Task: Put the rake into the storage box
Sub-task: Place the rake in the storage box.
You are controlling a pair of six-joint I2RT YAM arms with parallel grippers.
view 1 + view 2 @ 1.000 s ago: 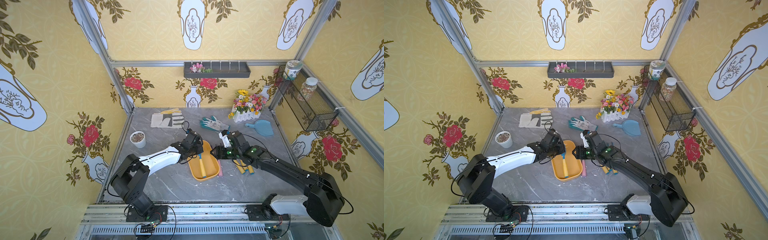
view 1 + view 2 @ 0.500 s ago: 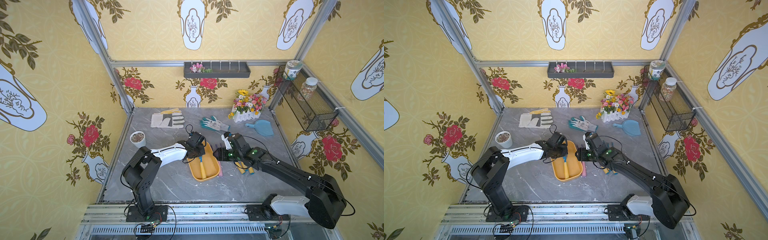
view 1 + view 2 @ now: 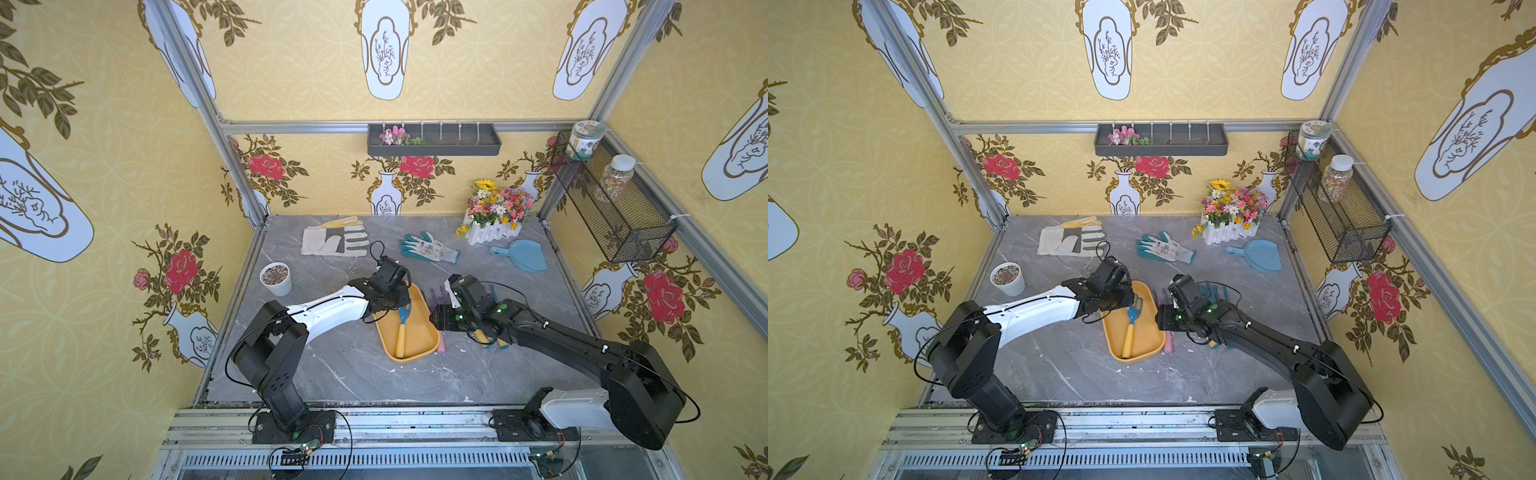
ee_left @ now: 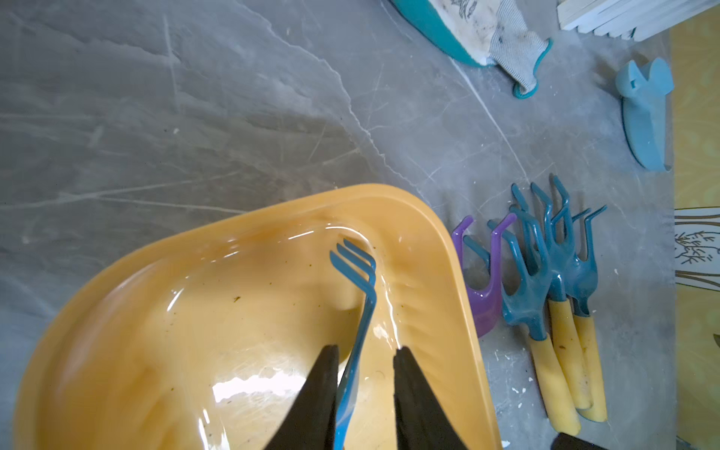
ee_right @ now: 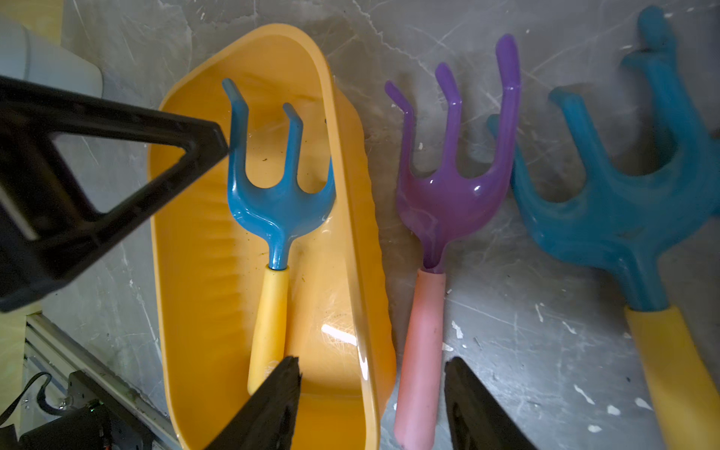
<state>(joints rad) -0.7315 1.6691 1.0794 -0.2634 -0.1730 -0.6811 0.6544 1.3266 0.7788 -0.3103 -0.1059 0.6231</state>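
Item: blue rake (image 5: pixel 278 202), lying in your storage box (image 5: pixel 195 253); left claw (image 4: pixel 366 348) apart, straddling its head; right claw (image 5: pixel 372 360) apart over purple rake (image 5: pixel 452 195).

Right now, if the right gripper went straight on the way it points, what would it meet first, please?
Most likely the rim of the orange-yellow plastic tray, beside the purple plastic three-pronged rake; it lines up between the fingers of the open right gripper, though depth is unclear.
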